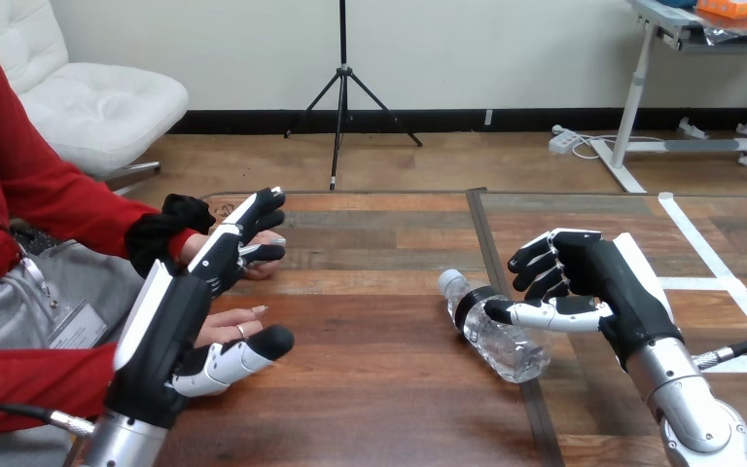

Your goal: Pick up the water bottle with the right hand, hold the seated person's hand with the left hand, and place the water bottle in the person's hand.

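Surface: wooden table (379,409) of brown planks with a dark seam running from 12 to 6 o'clock just right of centre. White tape lines (705,258) are stuck on the boards at 3 o'clock.

Water bottle (506,345): clear plastic with a black band below the neck, lying on its side on the table right of centre. Cap points to 10 o'clock, base to 4 o'clock. It lies across the seam.

Right hand (593,277): silver forearm enters from 5 o'clock and the hand sits at 3 o'clock of the bottle, palm turned toward it. Fingers (537,265) are half bent and loose, at 1 o'clock of the bottle and not wrapped round it. The thumb is straight, pointing to 9 o'clock, with its tip over the black band. Contact cannot be judged. The bottle rests on the table.

Left hand (170,321): forearm enters from 7 o'clock, back of the hand up. Fingers (243,229) are spread and nearly straight, reaching to 1 o'clock. The thumb sticks out toward 3 o'clock.

Person, at 9 o'clock side: far hand (265,270) lies under the left hand's fingers, fingertips showing past them. Near hand (236,326) lies in the gap between those fingers and the thumb. No curl round either hand. Contact cannot be judged.
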Action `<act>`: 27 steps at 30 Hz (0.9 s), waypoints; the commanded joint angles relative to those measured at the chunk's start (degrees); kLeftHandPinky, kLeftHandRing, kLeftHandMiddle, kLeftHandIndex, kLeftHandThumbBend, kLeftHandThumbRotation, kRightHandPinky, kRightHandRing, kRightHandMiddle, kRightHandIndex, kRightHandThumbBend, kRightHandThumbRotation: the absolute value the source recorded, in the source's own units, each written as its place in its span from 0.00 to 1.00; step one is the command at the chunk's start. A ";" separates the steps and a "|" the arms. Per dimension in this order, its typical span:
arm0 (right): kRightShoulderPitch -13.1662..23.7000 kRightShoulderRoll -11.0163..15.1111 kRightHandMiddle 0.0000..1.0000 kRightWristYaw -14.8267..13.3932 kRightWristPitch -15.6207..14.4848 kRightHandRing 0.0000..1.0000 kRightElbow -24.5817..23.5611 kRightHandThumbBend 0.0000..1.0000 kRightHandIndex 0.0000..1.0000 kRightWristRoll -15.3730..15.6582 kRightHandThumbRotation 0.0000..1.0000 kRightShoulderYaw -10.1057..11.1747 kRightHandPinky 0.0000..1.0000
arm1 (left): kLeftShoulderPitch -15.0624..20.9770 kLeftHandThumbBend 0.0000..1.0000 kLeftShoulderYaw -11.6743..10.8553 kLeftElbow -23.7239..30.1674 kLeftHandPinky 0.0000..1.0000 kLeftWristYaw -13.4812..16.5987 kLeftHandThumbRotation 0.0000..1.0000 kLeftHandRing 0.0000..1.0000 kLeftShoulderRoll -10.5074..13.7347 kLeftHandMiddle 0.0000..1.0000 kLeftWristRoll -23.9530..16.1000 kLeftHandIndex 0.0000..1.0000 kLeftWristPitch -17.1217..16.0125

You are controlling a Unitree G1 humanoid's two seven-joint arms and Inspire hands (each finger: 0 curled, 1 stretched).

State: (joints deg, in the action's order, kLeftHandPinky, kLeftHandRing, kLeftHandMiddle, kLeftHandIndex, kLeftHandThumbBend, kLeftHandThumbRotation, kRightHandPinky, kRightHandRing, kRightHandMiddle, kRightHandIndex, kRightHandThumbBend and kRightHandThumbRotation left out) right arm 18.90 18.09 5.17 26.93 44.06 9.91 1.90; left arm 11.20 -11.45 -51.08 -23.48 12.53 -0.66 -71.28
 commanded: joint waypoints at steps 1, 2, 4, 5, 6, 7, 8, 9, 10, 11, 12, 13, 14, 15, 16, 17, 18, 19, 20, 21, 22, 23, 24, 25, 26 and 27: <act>0.89 1.52 0.44 0.29 -0.02 0.40 -4.65 0.94 0.46 0.15 0.00 -0.36 0.36 | 3.57 1.00 0.73 1.02 0.79 2.01 0.77 0.90 2.32 0.92 -0.40 0.92 0.40; 0.84 1.51 0.44 0.38 0.03 0.40 -4.66 0.94 0.46 0.07 0.00 -0.32 0.36 | 3.63 1.00 0.74 0.85 0.79 2.31 0.77 0.90 2.52 0.92 -0.66 0.92 0.20; 0.68 1.44 0.43 0.59 -0.33 0.40 -5.03 0.94 0.46 -0.11 0.00 -0.22 0.37 | 3.69 1.00 0.73 0.71 0.79 3.01 0.77 0.90 2.86 0.92 -1.19 0.92 0.08; 0.61 1.41 0.43 0.69 -0.63 0.40 -5.29 0.94 0.46 -0.19 0.00 -0.18 0.37 | 3.69 1.00 0.74 0.72 0.79 3.35 0.77 0.90 2.98 0.92 -1.40 0.92 0.14; 0.57 1.39 0.43 0.76 -0.85 0.40 -5.46 0.94 0.46 -0.24 0.00 -0.14 0.37 | 3.70 1.00 0.80 0.71 0.79 3.68 0.77 0.90 3.08 0.92 -1.59 0.92 0.18; 0.55 1.40 0.44 0.69 -1.04 0.40 -5.55 0.94 0.46 -0.13 0.00 -0.16 0.37 | 3.69 1.00 0.80 0.72 0.79 4.11 0.78 0.90 3.23 0.92 -1.91 0.92 0.13; 0.55 1.42 0.44 0.62 -1.14 0.40 -5.57 0.94 0.46 -0.03 0.00 -0.17 0.37 | 3.68 1.00 0.84 0.70 0.79 4.46 0.78 0.90 3.32 0.92 -2.16 0.92 0.09; 0.55 1.43 0.44 0.58 -1.24 0.40 -5.61 0.93 0.46 0.03 0.00 -0.18 0.37 | 3.68 1.00 0.91 0.67 0.79 4.79 0.78 0.90 3.41 0.92 -2.38 0.92 0.06; 0.43 1.44 0.44 0.37 -1.43 0.40 -5.93 0.93 0.46 0.26 0.00 -0.23 0.37 | 3.84 1.00 1.11 0.42 0.79 4.70 0.78 0.90 3.55 0.92 -2.13 0.92 -0.16; 0.35 1.45 0.44 0.23 -1.56 0.41 -6.18 0.93 0.46 0.41 0.00 -0.26 0.37 | 3.96 1.00 1.31 0.21 0.79 4.66 0.78 0.90 3.66 0.92 -1.95 0.92 -0.32; 0.29 1.45 0.44 0.14 -1.67 0.41 -6.35 0.93 0.46 0.51 0.00 -0.28 0.37 | 4.05 1.00 1.46 0.06 0.79 4.70 0.79 0.90 3.74 0.92 -1.86 0.92 -0.42; 0.18 1.46 0.44 0.08 -2.02 0.41 -6.74 0.93 0.47 0.67 0.00 -0.33 0.37 | 3.90 1.00 1.55 0.37 0.79 4.95 0.79 0.90 3.78 0.93 -1.97 0.92 -0.20; 0.12 1.46 0.44 0.07 -2.28 0.41 -7.00 0.94 0.47 0.76 0.00 -0.34 0.38 | 3.76 1.00 1.61 0.64 0.79 5.22 0.79 0.90 3.80 0.93 -2.13 0.92 0.00; 0.07 1.46 0.44 0.06 -2.48 0.41 -7.19 0.94 0.47 0.83 0.00 -0.34 0.38 | 3.67 1.00 1.68 0.81 0.79 5.45 0.79 0.91 3.84 0.93 -2.24 0.92 0.14; -0.02 1.51 0.45 -0.18 -2.43 0.42 -7.45 0.94 0.47 1.19 0.00 -0.43 0.38 | 3.63 1.00 1.81 0.83 0.79 5.53 0.79 0.91 3.87 0.93 -2.18 0.92 0.17; -0.09 1.54 0.45 -0.36 -2.37 0.42 -7.63 0.94 0.47 1.45 0.00 -0.48 0.38 | 3.64 1.00 1.94 0.78 0.79 5.61 0.79 0.91 3.91 0.93 -2.12 0.92 0.15; -0.14 1.56 0.46 -0.47 -2.36 0.42 -7.77 0.94 0.47 1.64 0.00 -0.49 0.38 | 3.65 1.00 2.07 0.74 0.79 5.70 0.79 0.91 3.96 0.93 -2.08 0.92 0.13; -0.10 1.61 0.46 -0.64 -2.59 0.42 -7.86 0.94 0.48 2.05 0.00 -0.58 0.38 | 3.58 1.00 2.21 0.78 0.79 5.82 0.79 0.91 4.07 0.93 -2.10 0.92 0.13; -0.06 1.63 0.46 -0.72 -2.80 0.43 -7.92 0.94 0.48 2.31 0.01 -0.61 0.39 | 3.52 1.00 2.34 0.82 0.79 5.96 0.79 0.91 4.16 0.93 -2.14 0.91 0.14; -0.05 1.63 0.47 -0.77 -2.97 0.44 -8.00 0.95 0.48 2.51 0.01 -0.61 0.39 | 3.47 1.00 2.48 0.86 0.79 6.10 0.79 0.90 4.25 0.93 -2.16 0.91 0.14; -0.20 1.60 0.47 -0.91 -4.32 0.44 -8.91 0.95 0.48 3.08 0.01 -0.75 0.39 | 3.48 1.00 2.74 0.81 0.79 5.87 0.79 0.90 4.30 0.93 -1.73 0.91 0.05; -0.34 1.57 0.49 -0.98 -5.31 0.45 -9.62 0.95 0.49 3.46 0.03 -0.82 0.40 | 3.50 1.00 2.96 0.77 0.79 5.71 0.79 0.90 4.33 0.93 -1.40 0.91 -0.03; -0.50 1.48 0.51 -1.10 -6.77 0.47 -10.64 0.95 0.51 3.99 0.07 -0.98 0.40 | 3.48 1.00 3.10 0.67 0.79 5.67 0.79 0.90 4.38 0.93 -1.32 0.91 -0.14; -0.63 1.40 0.53 -1.16 -7.79 0.48 -11.39 0.95 0.53 4.35 0.10 -1.07 0.41 | 3.46 1.00 3.20 0.61 0.79 5.69 0.79 0.90 4.42 0.93 -1.30 0.91 -0.22; -0.73 1.34 0.54 -1.17 -8.36 0.50 -11.85 0.95 0.54 4.53 0.12 -1.10 0.41 | 3.43 1.00 3.26 0.59 0.79 5.76 0.80 0.90 4.45 0.93 -1.36 0.91 -0.26; -0.80 1.18 0.56 -1.07 -9.61 0.51 -12.58 0.95 0.55 4.73 0.14 -1.14 0.42 | 3.30 1.00 3.35 0.78 0.79 5.79 0.80 0.90 4.42 0.93 -1.29 0.91 -0.25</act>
State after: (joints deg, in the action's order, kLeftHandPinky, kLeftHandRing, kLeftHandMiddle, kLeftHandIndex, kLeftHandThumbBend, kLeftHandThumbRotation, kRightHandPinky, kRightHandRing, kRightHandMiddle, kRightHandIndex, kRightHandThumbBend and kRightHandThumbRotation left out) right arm 17.13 18.31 5.23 20.98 36.85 13.71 1.31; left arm 11.30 -9.46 -51.10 -18.17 16.19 -2.62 -70.99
